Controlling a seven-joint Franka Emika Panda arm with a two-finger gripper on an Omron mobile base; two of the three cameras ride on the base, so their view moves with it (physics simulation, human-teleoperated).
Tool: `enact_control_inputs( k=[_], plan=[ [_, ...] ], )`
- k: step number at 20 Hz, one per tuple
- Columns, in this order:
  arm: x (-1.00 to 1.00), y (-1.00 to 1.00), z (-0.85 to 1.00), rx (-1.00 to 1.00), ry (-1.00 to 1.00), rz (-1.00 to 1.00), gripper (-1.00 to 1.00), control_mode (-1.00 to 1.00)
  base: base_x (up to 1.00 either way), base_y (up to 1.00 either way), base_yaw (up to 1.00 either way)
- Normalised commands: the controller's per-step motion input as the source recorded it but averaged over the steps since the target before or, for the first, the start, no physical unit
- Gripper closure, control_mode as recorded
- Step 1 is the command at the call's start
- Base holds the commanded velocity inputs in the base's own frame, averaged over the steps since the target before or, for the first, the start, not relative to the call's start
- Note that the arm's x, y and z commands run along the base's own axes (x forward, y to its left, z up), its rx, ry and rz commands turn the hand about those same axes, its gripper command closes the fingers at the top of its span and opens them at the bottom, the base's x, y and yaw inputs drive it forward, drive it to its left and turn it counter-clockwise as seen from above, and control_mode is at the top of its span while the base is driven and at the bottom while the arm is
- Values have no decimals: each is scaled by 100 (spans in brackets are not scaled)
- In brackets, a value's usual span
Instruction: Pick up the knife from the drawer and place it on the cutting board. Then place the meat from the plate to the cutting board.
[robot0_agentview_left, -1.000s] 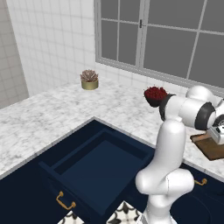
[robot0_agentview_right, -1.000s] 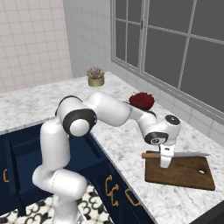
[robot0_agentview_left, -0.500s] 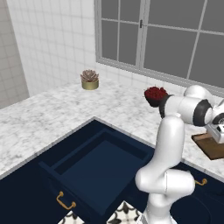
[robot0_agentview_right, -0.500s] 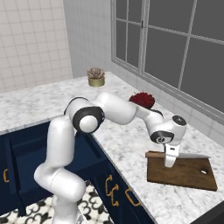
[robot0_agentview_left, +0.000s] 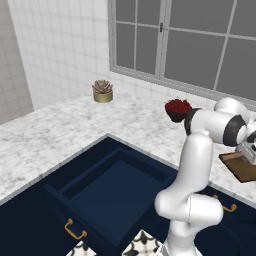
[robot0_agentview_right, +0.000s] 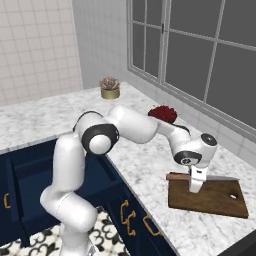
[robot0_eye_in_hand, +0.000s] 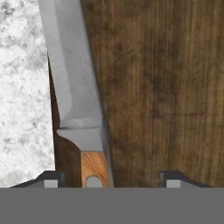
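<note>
Knife (robot0_eye_in_hand: 74, 83) along cutting board (robot0_eye_in_hand: 162, 87) edge, seemingly free between parted gripper (robot0_eye_in_hand: 109, 177) fingers

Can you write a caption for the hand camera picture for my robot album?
The open tool hangs right above the knife, which lies along the edge of the cutting board, beside the marble counter.

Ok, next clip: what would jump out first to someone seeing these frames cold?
The white arm stretched far across the marble counter, its gripper low over the far edge of the dark cutting board. In the hand view the knife lies along the board's edge beside the marble, fingertips spread either side of its handle and off it. Then the drawer, pulled wide open below the counter.
</note>
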Motion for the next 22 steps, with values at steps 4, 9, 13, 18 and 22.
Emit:
enact_control_inputs(
  k=[4,9,13,18,22],
  plan=[
    [-34,63,41,-3,-9,0,-100,-100,0,0,0],
    [-29,99,81,-7,1,5,-100,-100,0,0,0],
    [-16,100,76,-7,2,26,-100,-100,0,0,0],
    [-2,94,47,-7,0,47,-100,-100,0,0,0],
    [-6,81,20,-5,-5,66,-100,-100,0,0,0]
  ],
)
